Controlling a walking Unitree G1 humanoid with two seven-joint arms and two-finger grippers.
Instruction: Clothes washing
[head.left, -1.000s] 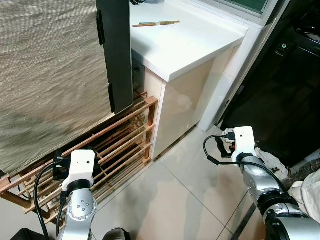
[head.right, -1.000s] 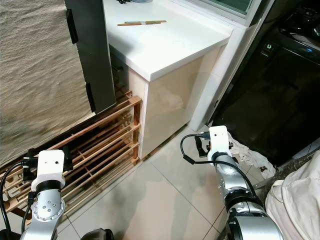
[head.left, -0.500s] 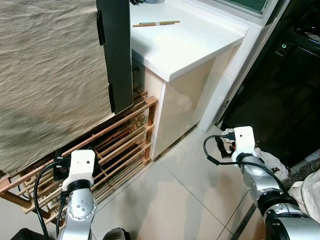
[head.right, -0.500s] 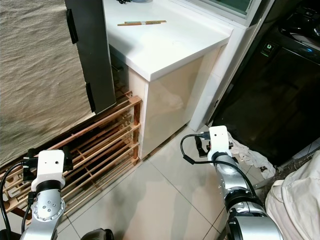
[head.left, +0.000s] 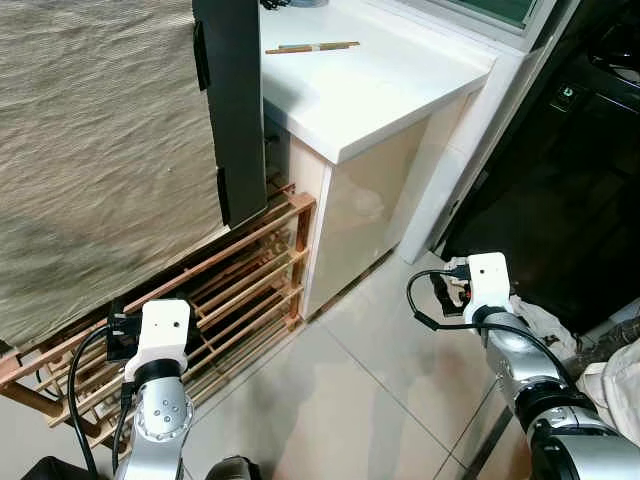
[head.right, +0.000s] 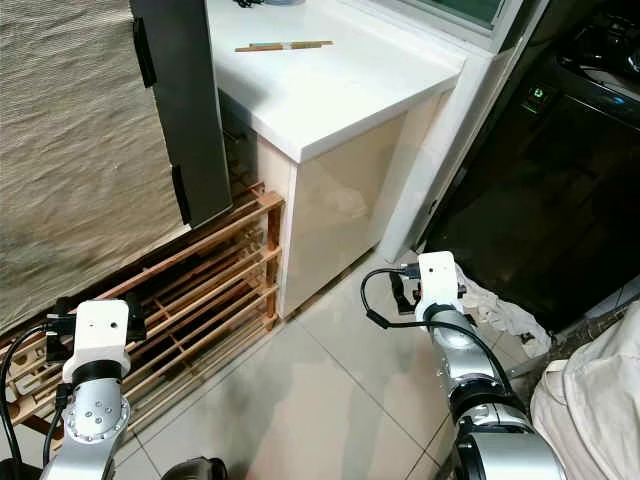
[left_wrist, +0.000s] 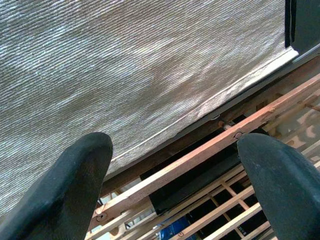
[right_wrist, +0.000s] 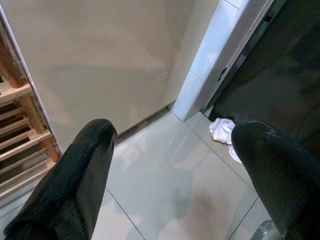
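Observation:
The black washing machine (head.left: 560, 180) stands at the right, its dark front facing the tiled floor. A crumpled white cloth (head.right: 495, 305) lies on the floor at its foot, also seen as a white cloth (right_wrist: 222, 132) in the right wrist view. A heap of pale clothes (head.right: 595, 400) sits at the bottom right. My right gripper (right_wrist: 175, 180) is open and holds nothing, low over the tiles and a little short of the cloth. My left gripper (left_wrist: 175, 185) is open and holds nothing, pointing at the wooden rack (left_wrist: 210, 145). Both arms, the left arm (head.left: 160, 400) and the right arm (head.left: 510, 350), hang low.
A white counter (head.left: 370, 90) with a cream cabinet side juts out ahead, a thin stick (head.left: 312, 47) lying on it. A beige woven cloth (head.left: 100, 150) and a black panel (head.left: 235, 110) hang over the slatted wooden rack (head.left: 250, 270) at the left. Bare tiled floor (head.left: 340, 400) lies between my arms.

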